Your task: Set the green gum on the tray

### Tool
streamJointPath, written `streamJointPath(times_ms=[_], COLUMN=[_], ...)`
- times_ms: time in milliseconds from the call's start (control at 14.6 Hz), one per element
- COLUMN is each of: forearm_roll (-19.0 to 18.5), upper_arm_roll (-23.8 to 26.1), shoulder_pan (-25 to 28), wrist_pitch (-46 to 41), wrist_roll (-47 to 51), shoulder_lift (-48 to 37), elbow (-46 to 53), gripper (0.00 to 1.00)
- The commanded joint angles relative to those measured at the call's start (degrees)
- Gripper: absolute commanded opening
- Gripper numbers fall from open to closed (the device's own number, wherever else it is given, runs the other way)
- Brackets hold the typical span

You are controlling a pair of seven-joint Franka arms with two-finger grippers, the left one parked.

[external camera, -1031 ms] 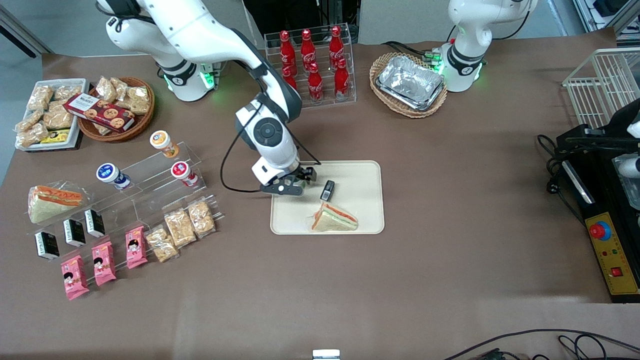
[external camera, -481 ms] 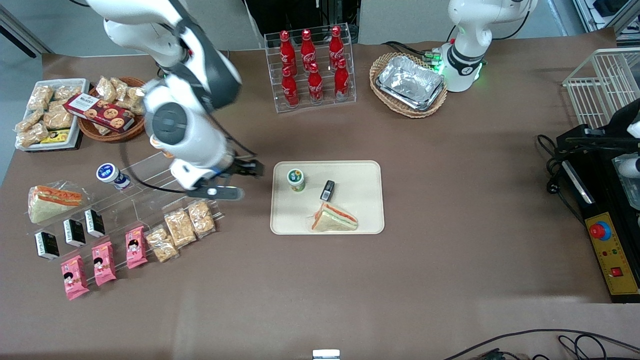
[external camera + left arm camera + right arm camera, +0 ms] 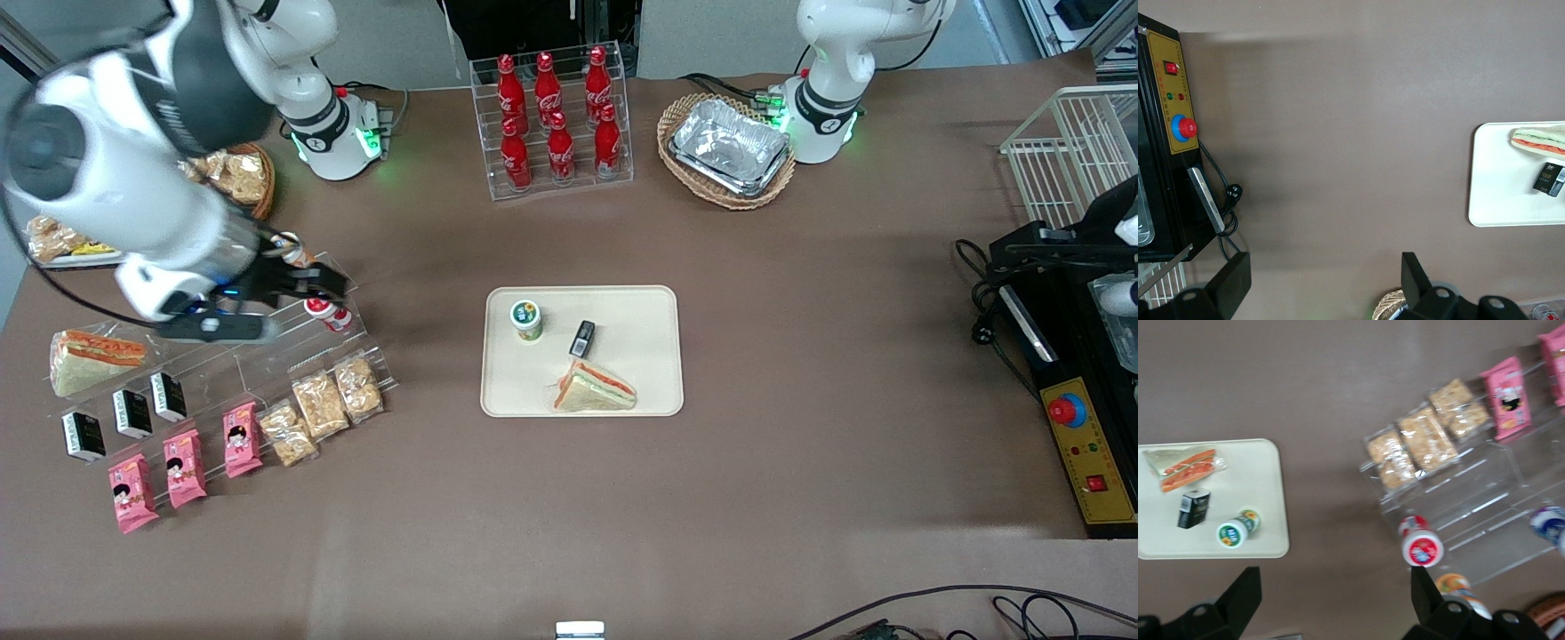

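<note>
The green gum (image 3: 526,320) stands upright on the tray (image 3: 640,307), near the corner of the tray that lies toward the working arm's end of the counter (image 3: 711,498) and farther from the front camera. Nothing touches it. On the same tray a small black pack (image 3: 582,339) lies just beside the gum, and a wrapped sandwich (image 3: 594,389) sits nearer the front camera, close to the tray's edge.

The tool (image 3: 293,283) hangs well apart from the tray, above the clear stepped rack (image 3: 267,356) at the working arm's end of the counter. Its two fingers (image 3: 1238,590) are spread wide and hold nothing; the wrist view shows bare counter between them. A red-lidded bottle (image 3: 324,311) rests on the rack just below the tool, and an orange-lidded one (image 3: 1458,587) shows beside it in the wrist view. Biscuit packs (image 3: 324,404) and pink packs (image 3: 182,467) lie on the rack's lower step, nearer the front camera.
</note>
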Motion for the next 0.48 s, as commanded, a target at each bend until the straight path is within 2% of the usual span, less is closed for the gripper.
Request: streamJointPath(times_ms=[0,206,412], forearm_roll=[-0.59,-1.20,-4.19], upper_arm_roll=[0.40,0.49,0.31], shoulder_pan=[-6.45,-11.91,-13.68], wrist_pitch=[-3.91,-8.91,-9.81], wrist_roll=[-7.25,-12.10,-12.37], shoulder_lift=[-1.21,-0.95,-0.95], elbow=[1.56,7.28,8.52], gripper=[1.00,1.00,1.00])
